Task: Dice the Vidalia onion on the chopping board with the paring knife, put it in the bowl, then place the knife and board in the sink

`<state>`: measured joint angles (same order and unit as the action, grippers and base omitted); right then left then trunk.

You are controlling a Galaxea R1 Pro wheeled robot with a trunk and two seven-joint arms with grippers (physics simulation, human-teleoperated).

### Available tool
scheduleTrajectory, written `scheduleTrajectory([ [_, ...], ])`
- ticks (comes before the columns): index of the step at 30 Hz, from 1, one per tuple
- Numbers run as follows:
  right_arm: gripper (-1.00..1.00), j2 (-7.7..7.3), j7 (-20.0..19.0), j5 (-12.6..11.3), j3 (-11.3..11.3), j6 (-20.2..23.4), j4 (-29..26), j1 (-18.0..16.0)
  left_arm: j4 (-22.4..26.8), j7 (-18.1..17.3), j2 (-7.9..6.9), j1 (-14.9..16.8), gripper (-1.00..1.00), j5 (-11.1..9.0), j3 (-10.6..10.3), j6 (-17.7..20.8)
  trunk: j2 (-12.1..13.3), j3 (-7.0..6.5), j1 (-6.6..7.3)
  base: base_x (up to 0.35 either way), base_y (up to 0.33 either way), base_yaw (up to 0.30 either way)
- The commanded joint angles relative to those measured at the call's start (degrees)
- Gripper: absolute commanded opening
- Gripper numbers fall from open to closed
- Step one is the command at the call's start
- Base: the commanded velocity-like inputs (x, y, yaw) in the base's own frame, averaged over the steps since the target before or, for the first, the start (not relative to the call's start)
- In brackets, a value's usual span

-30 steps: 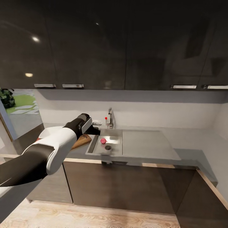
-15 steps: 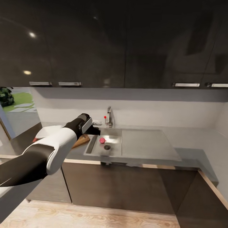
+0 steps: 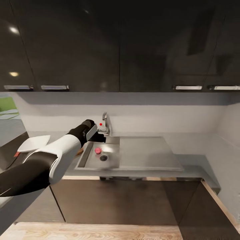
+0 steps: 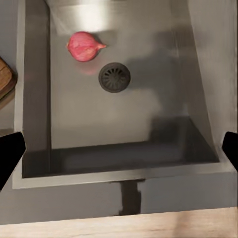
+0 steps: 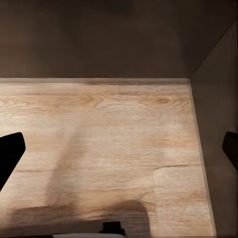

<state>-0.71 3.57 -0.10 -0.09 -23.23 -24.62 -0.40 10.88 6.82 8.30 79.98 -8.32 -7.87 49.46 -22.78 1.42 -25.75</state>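
The pinkish-red onion [image 3: 98, 150] lies in the steel sink basin [image 3: 88, 160] beside the round drain [image 3: 103, 157]. My left gripper [image 3: 99, 137] hovers over the basin's front part, away from the tap [image 3: 105, 124]. In the left wrist view the onion [image 4: 83, 46] sits above the drain [image 4: 115, 77], and the gripper [image 4: 119, 151] is open, its dark fingertips [image 4: 10, 154] far apart with nothing between them. The white bowl [image 3: 33, 144] stands on the countertop left of the arm. A corner of the chopping board [image 4: 5, 84] peeks in beside the basin. The right gripper [image 5: 119, 151] hangs open over the wood floor [image 5: 109, 139].
The flat drainboard [image 3: 146, 154] adjoins the basin on the right, with grey countertop [image 3: 200, 148] running into the corner beyond. Dark upper cabinets [image 3: 120, 46] hang overhead. A small red tip [image 3: 15, 154] shows below the bowl. Dark base cabinets [image 3: 116, 200] stand below.
The whole view has shifted: sink, tap and bowl slid left in the picture. My left gripper, earlier at the basin's left rim, now stands over the basin near its front rim.
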Motion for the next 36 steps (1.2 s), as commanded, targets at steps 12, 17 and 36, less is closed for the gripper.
scheduleTrajectory([
  [12,1.00,0.00,0.12,0.01,0.00,-0.15,0.01,-0.04,0.02,0.39,-0.09,0.00,1.00,-0.63,-0.30,0.20,-0.13,0.31,-0.04,0.051,0.053,-0.143],
  [17,1.00,0.00,0.12,0.02,0.00,-0.15,0.01,-0.04,0.03,0.39,-0.12,-0.03,1.00,-0.63,-0.36,0.20,-0.13,0.31,-0.04,0.141,0.204,-0.003],
  [36,1.00,0.00,0.21,0.02,0.00,-0.01,0.02,-0.04,0.02,0.39,-0.12,-0.13,1.00,-0.62,-0.35,0.15,-0.13,0.93,-0.04,0.007,0.010,0.000],
])
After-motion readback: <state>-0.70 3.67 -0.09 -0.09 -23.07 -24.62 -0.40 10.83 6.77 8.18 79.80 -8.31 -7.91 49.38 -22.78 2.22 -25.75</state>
